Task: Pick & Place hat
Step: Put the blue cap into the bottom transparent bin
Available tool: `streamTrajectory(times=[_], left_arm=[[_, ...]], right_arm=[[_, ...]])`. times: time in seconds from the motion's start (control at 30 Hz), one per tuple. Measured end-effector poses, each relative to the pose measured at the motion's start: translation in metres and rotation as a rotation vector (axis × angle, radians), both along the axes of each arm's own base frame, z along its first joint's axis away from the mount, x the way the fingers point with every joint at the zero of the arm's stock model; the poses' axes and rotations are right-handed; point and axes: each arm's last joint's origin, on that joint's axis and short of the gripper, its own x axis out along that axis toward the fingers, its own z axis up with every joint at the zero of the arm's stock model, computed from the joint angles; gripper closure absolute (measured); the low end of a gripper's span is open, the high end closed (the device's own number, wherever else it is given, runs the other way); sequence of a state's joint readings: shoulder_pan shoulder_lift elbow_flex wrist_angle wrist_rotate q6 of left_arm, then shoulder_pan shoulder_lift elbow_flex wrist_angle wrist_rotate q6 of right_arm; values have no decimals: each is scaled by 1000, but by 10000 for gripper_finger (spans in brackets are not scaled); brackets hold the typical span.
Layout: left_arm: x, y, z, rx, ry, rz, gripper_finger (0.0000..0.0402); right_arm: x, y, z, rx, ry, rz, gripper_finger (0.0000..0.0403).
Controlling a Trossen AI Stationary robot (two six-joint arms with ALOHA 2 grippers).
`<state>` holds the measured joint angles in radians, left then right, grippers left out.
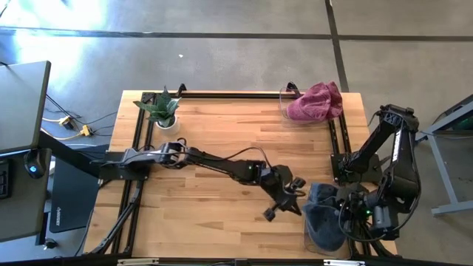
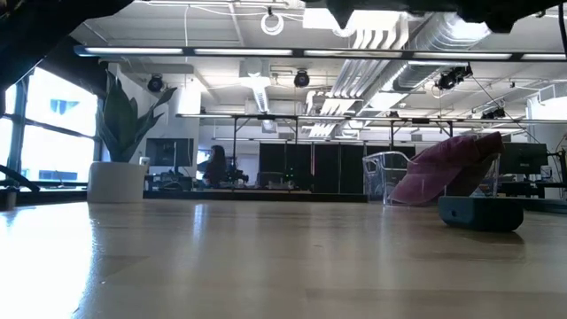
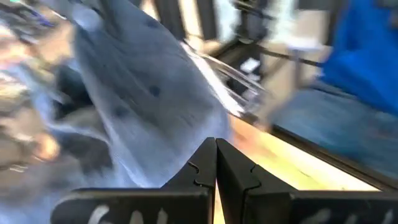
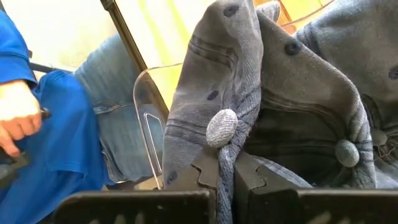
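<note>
- Tabletop (image 1: 222,192) from above: my two arms meet at the near right corner, and that is where the grey hat (image 1: 325,210) sits, bunched in a clear bin (image 1: 316,244) right at the tabletop's edge
- Pink hat (image 1: 316,101) lies in a second clear bin at the far right corner, well apart from both arms
- Right hand (image 4: 225,163) is on the grey hat: its wrist view shows the fingers closed on a fold of grey cloth just under a fabric button (image 4: 221,127)
- Left hand (image 3: 216,163) reaches across from the left and stops just beside the hat; its fingers are pressed together with nothing between them, the grey cloth just ahead of the tips
- I judge the left hand the one to move, on to the grey cloth; the hat should stay at the bin
</note>
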<state>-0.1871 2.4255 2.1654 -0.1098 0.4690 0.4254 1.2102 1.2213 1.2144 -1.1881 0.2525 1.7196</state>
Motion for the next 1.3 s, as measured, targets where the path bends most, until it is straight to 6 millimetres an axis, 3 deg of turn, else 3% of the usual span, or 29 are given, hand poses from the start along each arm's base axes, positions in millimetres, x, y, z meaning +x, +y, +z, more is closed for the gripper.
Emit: streamTrajectory(times=[0.17, 0.3, 0.47, 0.57, 0.77, 0.9, 1.13, 1.3], left_arm=[[14, 8, -26, 58, -41, 207, 401], [17, 14, -16, 28, -117, 185, 401], [20, 14, -25, -7, -117, 184, 401], [21, 16, -19, -17, -161, 188, 401], [22, 13, -27, -14, -143, 182, 401], [22, 14, -26, -15, -147, 183, 401], [20, 14, -25, -13, -112, 189, 401], [15, 14, -5, -51, -120, 177, 401]], right_arm=[[0, 0, 0, -11, -13, 12, 399], [0, 0, 0, -35, -24, 78, 399], [1, -2, 0, -107, -79, 163, 388], [1, -2, 0, -109, -85, 164, 359], [5, 9, 6, -17, -179, 246, 280], [10, 10, 15, 65, -236, 262, 252], [13, -2, 14, 115, -91, 162, 259], [10, 0, -11, 112, 142, 120, 276]])
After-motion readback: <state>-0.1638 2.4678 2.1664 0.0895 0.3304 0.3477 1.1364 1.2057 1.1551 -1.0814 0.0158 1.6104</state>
